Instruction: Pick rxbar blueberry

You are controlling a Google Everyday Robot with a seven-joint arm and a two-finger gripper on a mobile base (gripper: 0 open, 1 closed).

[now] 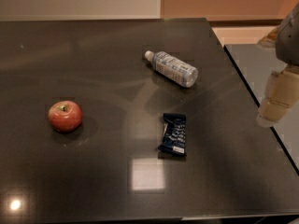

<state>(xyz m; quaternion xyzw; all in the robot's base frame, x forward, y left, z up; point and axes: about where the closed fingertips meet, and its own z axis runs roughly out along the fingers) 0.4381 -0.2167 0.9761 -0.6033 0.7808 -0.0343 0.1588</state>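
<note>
The gripper (pixel 274 104) hangs at the right edge, holding nothing visible; it is fully open. The rxbar (pixel 173 134) lies flat on the table (pixel 93 55), bottle (pixel 172 68) behind it, apple (pixel 65 116) well left.

**Fig. 1.** Dim, warm indoor lighting. The dark, glossy tabletop (pixel 93 69) behaves like a mirror. A pale square of glare (pixel 147 174) lies near its front edge, and a small bright spot (pixel 15 204) sits at the front left corner. Both are apparently reflections of overhead lamps. Faint, broad streaks of light cross the middle of the surface. The round red apple (pixel 64 116) casts a soft shadow to its right. The clear plastic bottle (pixel 172 68) throws a diffuse shadow toward the onlooker. The pale two-finger gripper (pixel 276 99), at the far right beside the table's edge, glows yellowish, while the arm above it stays grey and shaded.
</note>
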